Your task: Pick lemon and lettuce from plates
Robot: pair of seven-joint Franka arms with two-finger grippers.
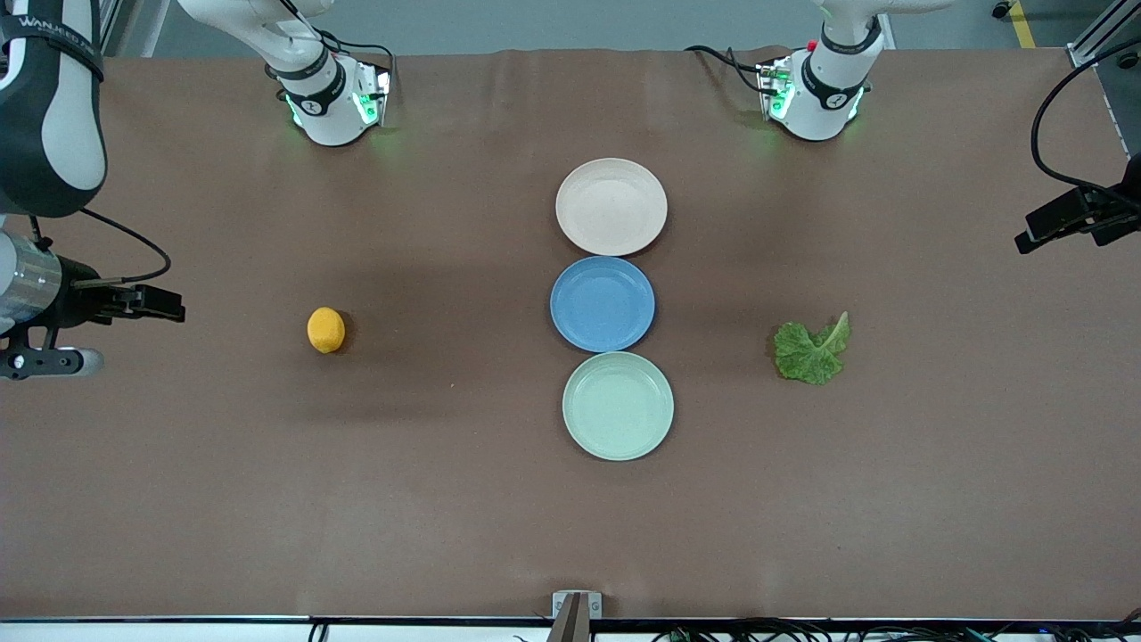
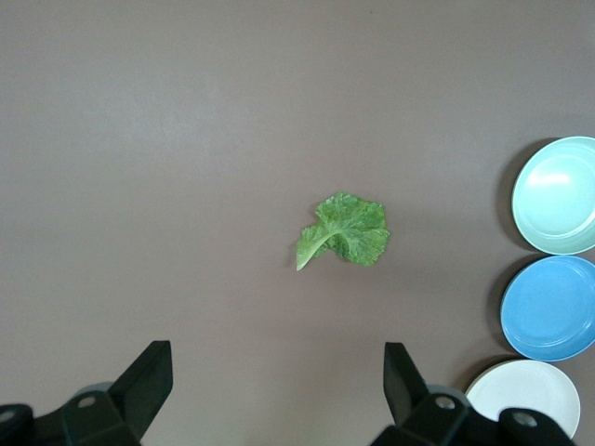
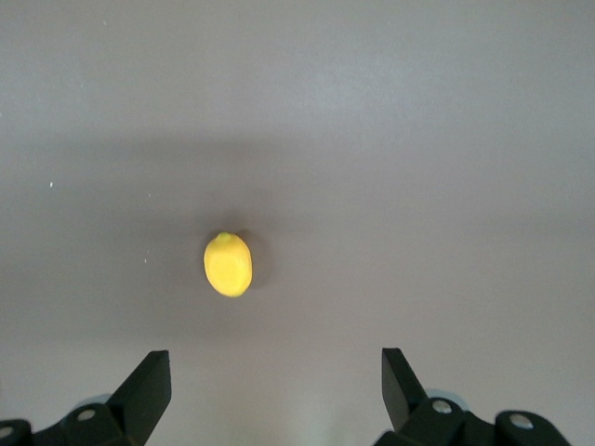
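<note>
Three plates [image 1: 611, 207], one lemon [image 1: 326, 330], one lettuce [image 1: 810, 351]

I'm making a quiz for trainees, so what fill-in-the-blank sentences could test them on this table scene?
1. The lemon lies on the bare ____, toward the right arm's end.
2. Between the pink-beige plate and the mint green plate sits a ____ plate.
3. The left gripper, jaws open, hangs over the table by the ____.
4. The right gripper has its jaws ____.

Missing words: table; blue; lettuce; open
</note>
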